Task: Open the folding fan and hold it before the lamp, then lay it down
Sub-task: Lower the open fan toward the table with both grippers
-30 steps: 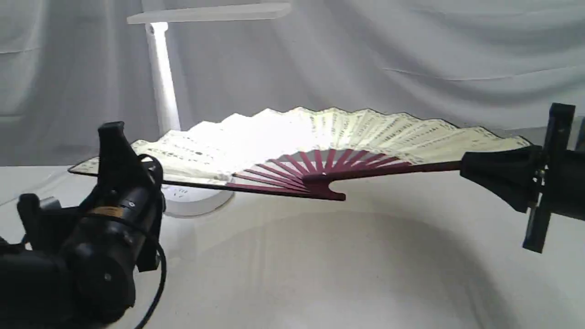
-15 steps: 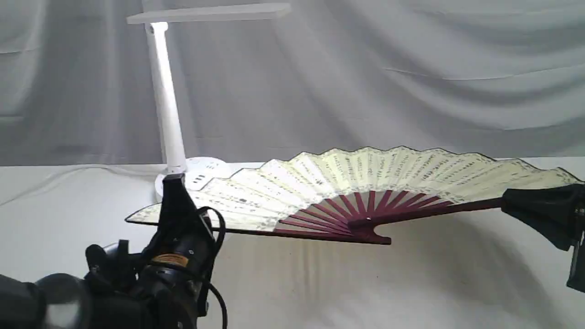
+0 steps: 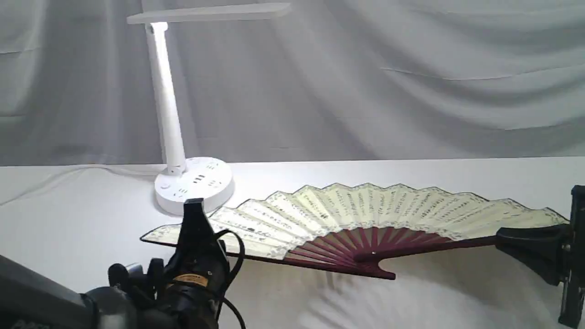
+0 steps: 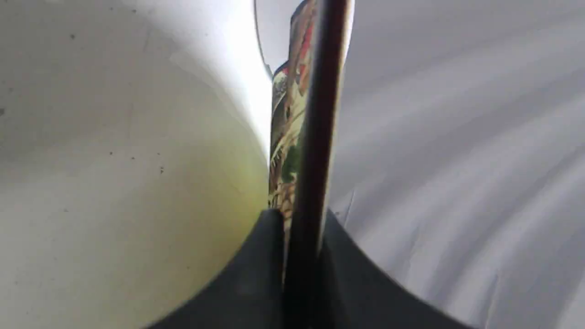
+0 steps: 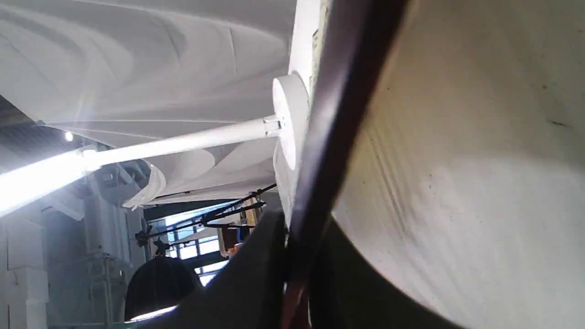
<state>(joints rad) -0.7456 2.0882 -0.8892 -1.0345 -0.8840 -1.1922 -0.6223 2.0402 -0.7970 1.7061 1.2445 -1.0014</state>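
Note:
The folding fan (image 3: 365, 212) is spread wide, its cream leaf with black calligraphy facing up, low over the white table in front of and to the right of the lamp (image 3: 170, 114). My left gripper (image 3: 194, 228) is shut on the fan's left guard (image 4: 315, 137). My right gripper (image 3: 505, 237) is shut on the fan's right guard (image 5: 338, 137). The maroon ribs meet at the pivot (image 3: 372, 262) near the cloth. The lamp's round base (image 3: 194, 185) stands behind the fan's left end.
A white cloth covers the table (image 3: 320, 301), and a grey draped backdrop (image 3: 411, 77) hangs behind. The lamp's flat head (image 3: 208, 13) reaches right at the top. The right wrist view also shows the lamp base (image 5: 288, 123).
Both grippers have carried the open fan down and to the right, from in front of the lamp's post to just above the table. The lamp's base is uncovered now.

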